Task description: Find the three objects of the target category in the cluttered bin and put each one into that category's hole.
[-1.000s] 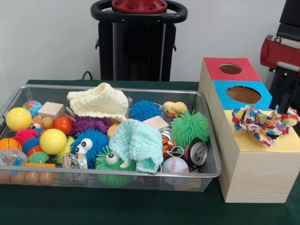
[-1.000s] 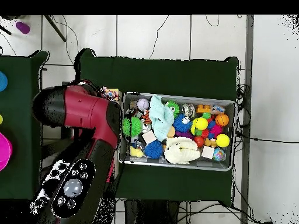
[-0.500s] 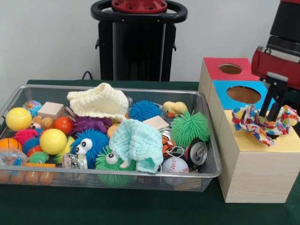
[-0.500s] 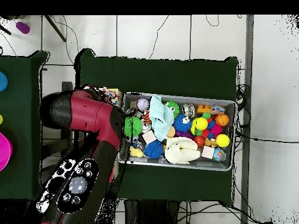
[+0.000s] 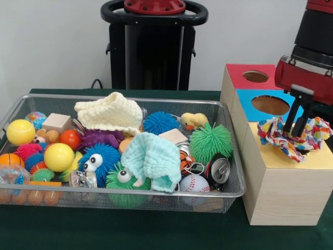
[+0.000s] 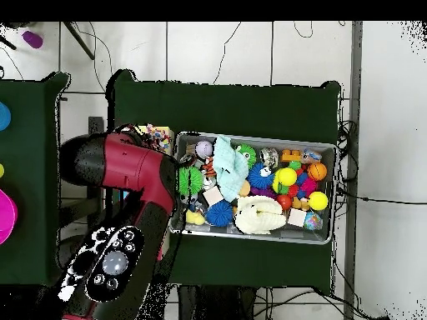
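A multicoloured cloth (image 5: 291, 138) lies crumpled on the yellow top of the wooden box (image 5: 278, 192), right of the bin. My gripper (image 5: 295, 126) hangs just over it, open, with the fingertips at the cloth's upper folds and nothing between them. In the wire bin (image 5: 130, 197) a cream knitted cloth (image 5: 110, 112) lies at the back and a mint cloth (image 5: 154, 159) is draped over the toys in front. From overhead, the arm (image 6: 125, 167) covers the boxes and hides the gripper. Only the multicoloured cloth (image 6: 157, 133) pokes out beside it.
A red box with a round hole (image 5: 255, 76) and a blue box with a hole (image 5: 270, 105) stand behind the yellow one. The bin also holds balls, furry toys, a drinks can (image 5: 217, 170), a baseball (image 5: 194, 183) and wooden blocks.
My gripper has lowered towards the multicoloured cloth and shifted left. The cloth stays on the yellow box top.
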